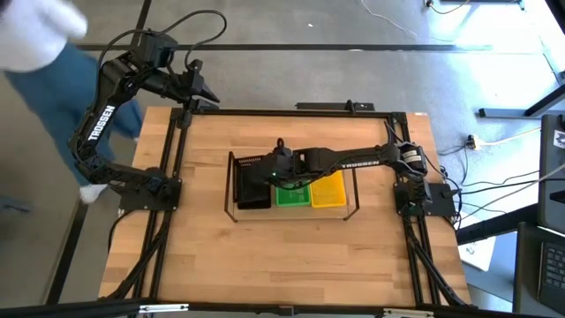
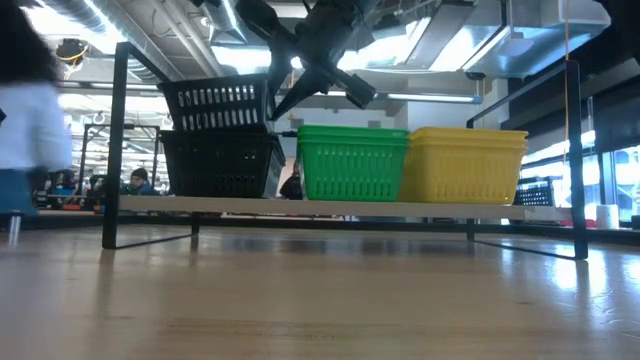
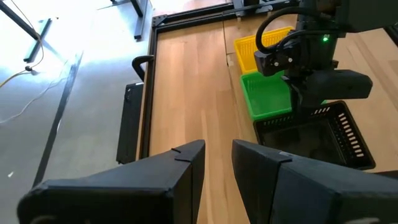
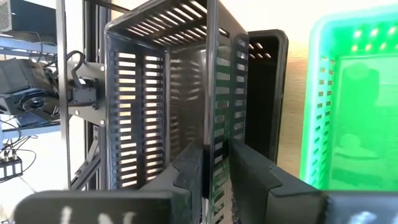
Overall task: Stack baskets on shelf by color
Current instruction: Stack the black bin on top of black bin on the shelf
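Over shelf — right gripper clamping black basket

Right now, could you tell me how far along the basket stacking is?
Nearly finished: the yellow baskets and green baskets sit on the shelf. The right gripper has its fingers pinched on the wall of a black basket, tilted above the black basket below. Left: seat and release it. The left gripper waits off the table.

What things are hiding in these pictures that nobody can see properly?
- How many yellow perforated plastic baskets are nested: low view shows only one outer wall.
- The person: low view, blurred, cut by the edge.
- The left gripper: waiting off the table's corner.
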You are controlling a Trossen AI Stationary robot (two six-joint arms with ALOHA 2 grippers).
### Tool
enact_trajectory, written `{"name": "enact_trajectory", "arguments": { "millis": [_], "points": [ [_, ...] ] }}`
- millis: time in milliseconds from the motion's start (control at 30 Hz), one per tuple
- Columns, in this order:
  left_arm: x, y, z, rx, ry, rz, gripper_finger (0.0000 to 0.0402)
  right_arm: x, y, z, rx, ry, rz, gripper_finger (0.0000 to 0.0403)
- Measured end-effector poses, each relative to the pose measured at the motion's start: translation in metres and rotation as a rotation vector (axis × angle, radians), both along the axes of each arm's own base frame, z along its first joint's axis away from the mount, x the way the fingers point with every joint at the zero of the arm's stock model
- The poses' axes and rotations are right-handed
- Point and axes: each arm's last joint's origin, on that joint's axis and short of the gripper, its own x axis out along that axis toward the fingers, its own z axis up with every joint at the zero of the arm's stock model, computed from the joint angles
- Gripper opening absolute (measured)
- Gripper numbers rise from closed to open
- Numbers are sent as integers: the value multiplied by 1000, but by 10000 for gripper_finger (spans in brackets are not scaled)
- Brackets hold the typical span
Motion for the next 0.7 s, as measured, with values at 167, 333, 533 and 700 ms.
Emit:
{"name": "enact_trajectory", "arguments": {
  "millis": [167, 333, 533, 700],
  "points": [
    [0, 0, 0, 0, 0, 0, 73, 0, -1, 0, 0, -4, -3, 70],
    [0, 0, 0, 0, 0, 0, 73, 0, -2, 0, -3, -3, -2, 70],
    [0, 0, 0, 1, 0, 0, 73, 0, -2, 0, -10, -1, 7, 44],
    [0, 0, 0, 1, 0, 0, 73, 0, -2, 0, -13, 3, 9, 26]
  ]
}}
